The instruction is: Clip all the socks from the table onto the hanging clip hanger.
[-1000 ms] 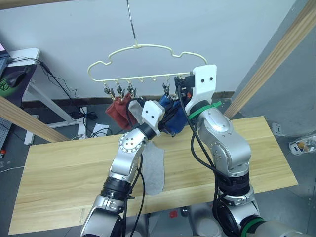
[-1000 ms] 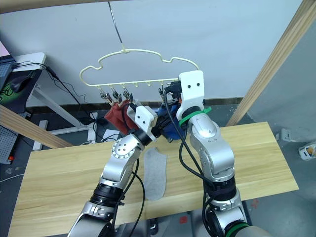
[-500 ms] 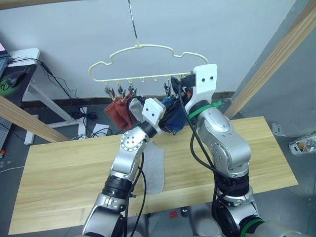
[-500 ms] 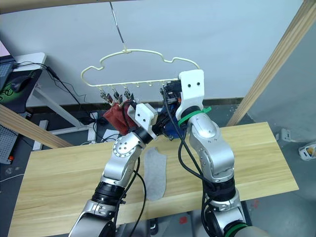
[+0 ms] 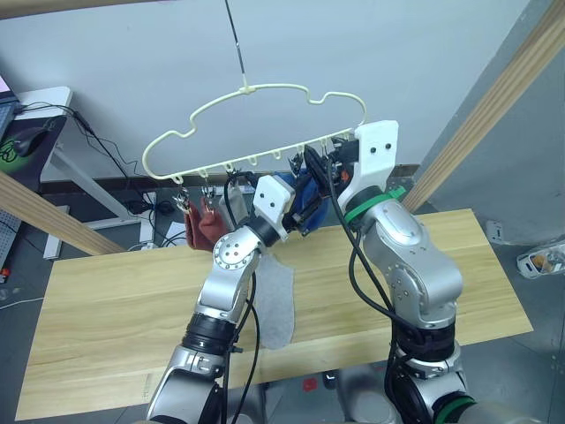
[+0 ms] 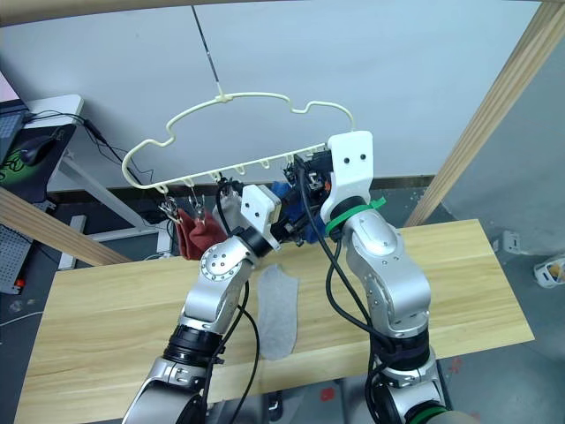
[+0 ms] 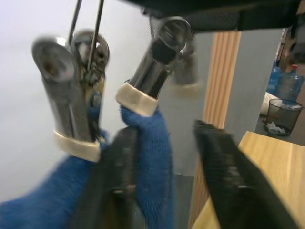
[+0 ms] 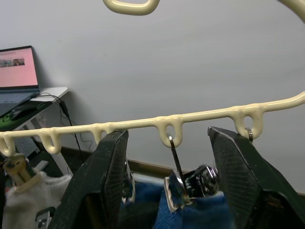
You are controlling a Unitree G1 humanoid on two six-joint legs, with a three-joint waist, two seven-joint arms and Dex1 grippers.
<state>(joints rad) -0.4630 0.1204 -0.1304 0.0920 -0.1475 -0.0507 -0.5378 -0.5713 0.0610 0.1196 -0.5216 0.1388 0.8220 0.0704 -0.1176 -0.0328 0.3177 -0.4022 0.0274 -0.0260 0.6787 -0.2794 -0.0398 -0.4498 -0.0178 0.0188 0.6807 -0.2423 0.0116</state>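
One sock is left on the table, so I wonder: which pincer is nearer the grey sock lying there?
Left, narrowly. The left pincer is raised at the blue socks, above the grey sock. The right pincer is higher, at the clip hanger.

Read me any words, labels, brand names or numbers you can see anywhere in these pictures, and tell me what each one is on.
None can be read.
Laptop screen: a pink page with a small strip of marks at its top, too small to read.
Mouse mat: a green emblem, no legible lettering.
Clip hanger, socks, table: no print visible.
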